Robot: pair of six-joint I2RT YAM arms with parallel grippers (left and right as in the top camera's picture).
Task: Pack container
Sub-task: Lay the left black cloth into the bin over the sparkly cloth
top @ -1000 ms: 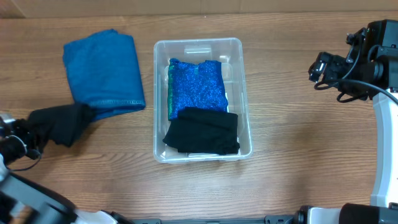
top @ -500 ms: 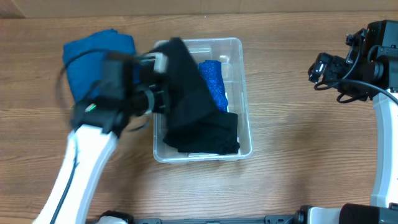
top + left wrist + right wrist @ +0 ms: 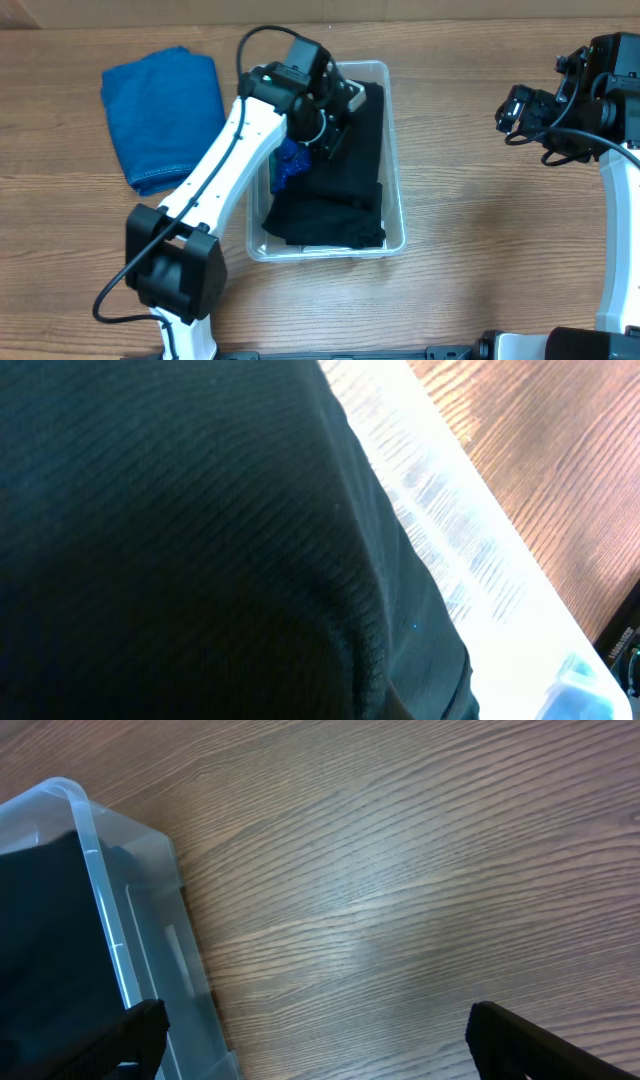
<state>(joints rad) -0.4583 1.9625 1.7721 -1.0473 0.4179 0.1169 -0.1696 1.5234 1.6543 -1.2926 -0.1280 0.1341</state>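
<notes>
The clear plastic container stands mid-table; its wall also shows in the left wrist view and the right wrist view. My left gripper is above its far end, shut on a black cloth that drapes along the bin's right side and fills the left wrist view. A sparkly blue cloth peeks out beneath it. Another folded black cloth lies at the near end. My right gripper is open and empty, off to the right above bare wood.
A folded blue cloth lies on the table left of the container. The left arm reaches across the bin's left rim. The right arm's forearm is at the right edge.
My left arm has carried the black cloth from the table's left side over the bin and lowered it in, covering most of the sparkly blue cloth. The right arm has not moved.
</notes>
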